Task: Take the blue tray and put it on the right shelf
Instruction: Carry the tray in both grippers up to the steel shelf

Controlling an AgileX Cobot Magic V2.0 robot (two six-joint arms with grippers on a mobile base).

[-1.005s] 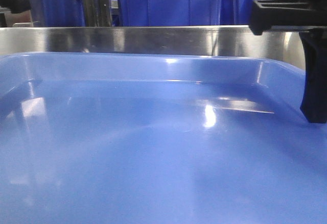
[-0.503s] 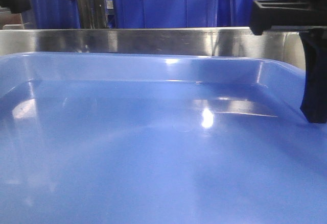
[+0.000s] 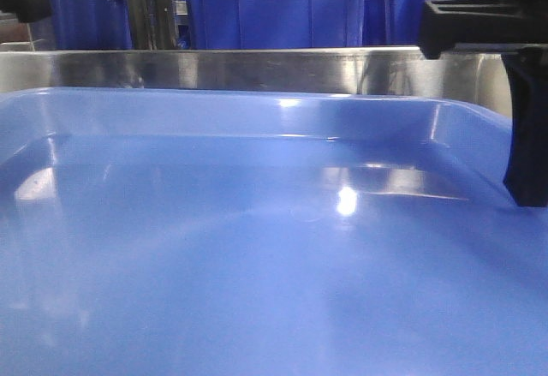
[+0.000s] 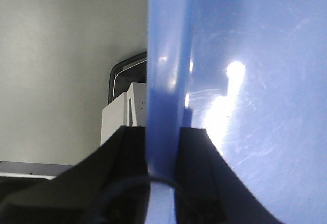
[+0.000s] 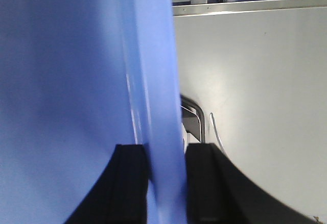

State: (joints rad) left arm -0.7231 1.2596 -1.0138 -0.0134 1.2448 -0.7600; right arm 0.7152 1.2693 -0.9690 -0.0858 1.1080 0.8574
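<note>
Front: blue tray point(image 3: 257, 247) fills view, just short of right shelf point(image 3: 257, 69) beam; carry step, I'd say.
L wrist: left gripper point(image 4: 162, 175) pinches tray rim.
R wrist: right gripper point(image 5: 166, 183) pinches opp. rim.
Next prob.: clear beam, go fwd, set down.

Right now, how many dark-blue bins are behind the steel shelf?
3 bins behind the shelf: one left, one centre, one right. Others may be hidden.
</note>
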